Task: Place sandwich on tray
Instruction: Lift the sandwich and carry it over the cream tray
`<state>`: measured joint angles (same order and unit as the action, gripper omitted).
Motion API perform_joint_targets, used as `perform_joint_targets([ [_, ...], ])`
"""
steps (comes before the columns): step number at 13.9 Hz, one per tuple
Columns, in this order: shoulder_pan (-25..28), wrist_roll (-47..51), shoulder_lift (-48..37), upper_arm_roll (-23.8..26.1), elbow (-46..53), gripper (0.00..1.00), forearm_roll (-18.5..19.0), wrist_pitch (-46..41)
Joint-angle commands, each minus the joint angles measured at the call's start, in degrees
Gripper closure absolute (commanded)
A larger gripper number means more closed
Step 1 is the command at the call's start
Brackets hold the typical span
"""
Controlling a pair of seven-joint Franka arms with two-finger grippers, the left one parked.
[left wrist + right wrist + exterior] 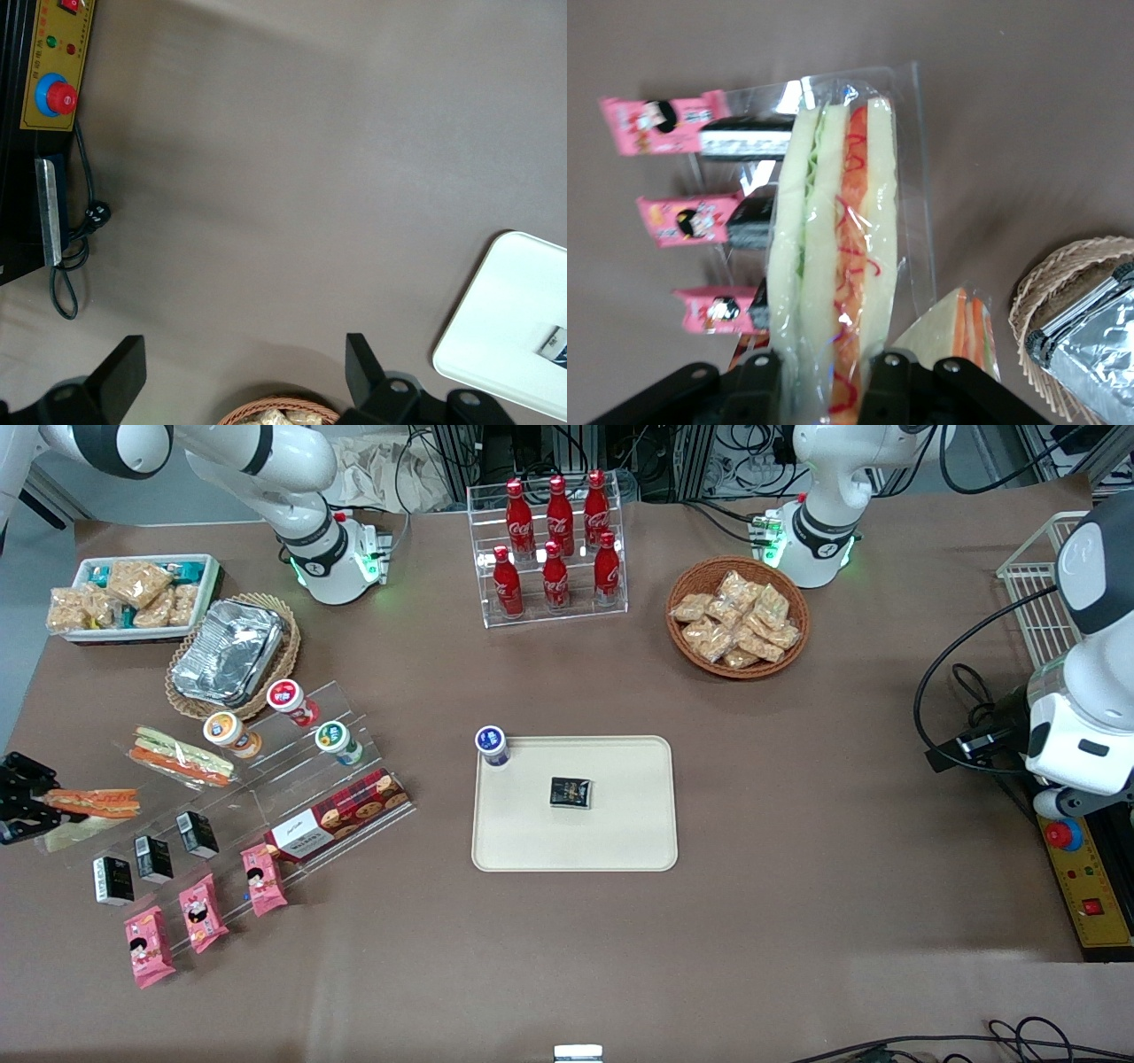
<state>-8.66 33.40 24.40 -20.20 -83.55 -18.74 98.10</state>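
My right gripper (40,806) is at the working arm's end of the table, shut on the sandwich (96,803). In the right wrist view the sandwich (833,257), white bread with orange-red filling and pale green in clear film, runs out from between the black fingers (888,385); the gripper (824,372) pinches its near end. It hangs over the end of the clear acrylic display. The cream-beige tray (620,833) lies mid-table, well away toward the parked arm, with a black packet (570,792) and a blue-lidded cup (492,745) on it. Part of the tray (505,301) shows in the left wrist view.
A longer striped sandwich (182,757) lies on the acrylic display (292,779), beside cups, black cartons, a biscuit box and pink packets (202,912). A foil container (226,651) in a wicker basket, a snack bin (133,593), a cola rack (554,549) and a snack basket (737,618) stand farther from the camera.
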Motion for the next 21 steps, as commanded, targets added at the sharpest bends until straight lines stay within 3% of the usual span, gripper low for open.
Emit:
perform_joint_targets([
  [1, 0.6, -3.6, -2.8, 0.1, 0.6, 0.7, -1.6, -2.6],
  [9, 11.0, -9.8, -5.1, 0.1, 5.6, 0.7, -1.6, -5.1],
  [14, 28.5, -13.8, -6.3, -0.2, 5.6, 0.7, -1.0, -4.9],
  [19, 41.9, -33.4, -2.6, -0.4, 5.5, 0.7, 1.2, 2.4],
  [21, 46.1, -44.2, -0.4, -0.4, 5.6, 0.71, 6.5, 8.4],
])
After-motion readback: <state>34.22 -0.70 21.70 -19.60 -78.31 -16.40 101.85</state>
